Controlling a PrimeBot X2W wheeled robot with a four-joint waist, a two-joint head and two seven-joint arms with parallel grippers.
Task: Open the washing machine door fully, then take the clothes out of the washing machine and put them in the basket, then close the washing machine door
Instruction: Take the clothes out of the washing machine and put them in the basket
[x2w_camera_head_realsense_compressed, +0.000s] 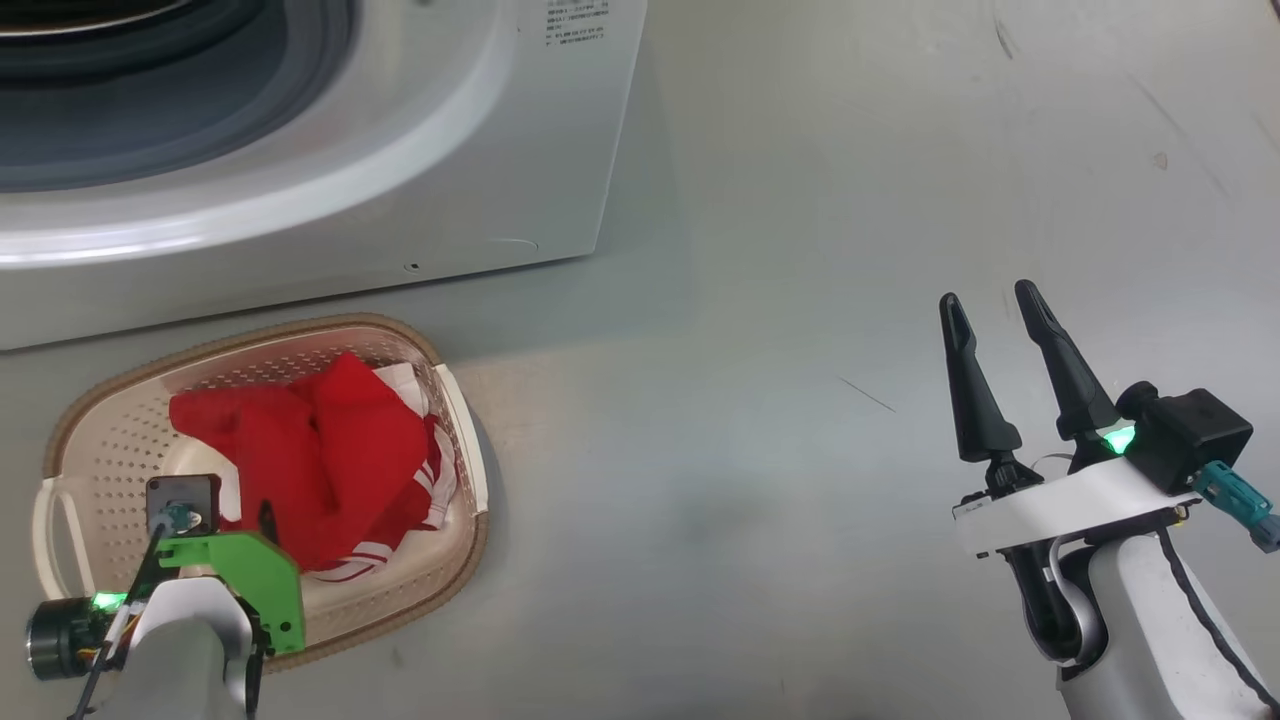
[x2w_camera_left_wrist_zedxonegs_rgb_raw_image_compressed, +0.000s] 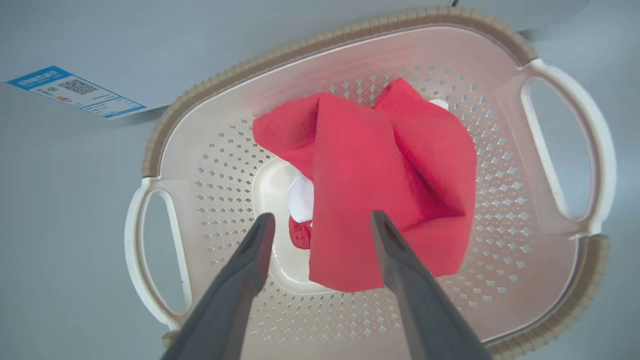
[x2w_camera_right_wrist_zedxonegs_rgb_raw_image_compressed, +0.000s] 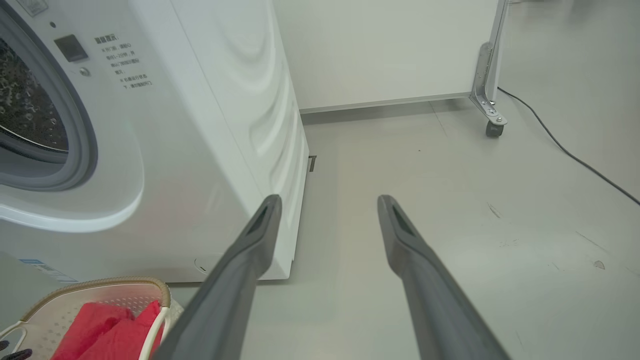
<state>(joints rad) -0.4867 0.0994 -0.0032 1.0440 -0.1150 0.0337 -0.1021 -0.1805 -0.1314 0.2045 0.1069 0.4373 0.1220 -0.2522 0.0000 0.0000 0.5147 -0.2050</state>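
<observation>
red clothes (x2w_camera_head_realsense_compressed: 330, 450), maybe striped, cream basket (x2w_camera_head_realsense_compressed: 110, 450)

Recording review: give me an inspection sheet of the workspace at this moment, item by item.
Surface: grey floor, a few scuffs.
Job's things: red clothes lie in the basket, which sits on the floor before the washing machine; drum opening uncovered.
Clutter: nothing seen.
Claws: left claw open above the clothes; right claw open, empty, over bare floor.
Cables: black cable on the floor.
Surroundings: white panel on a caster beyond the machine.
</observation>
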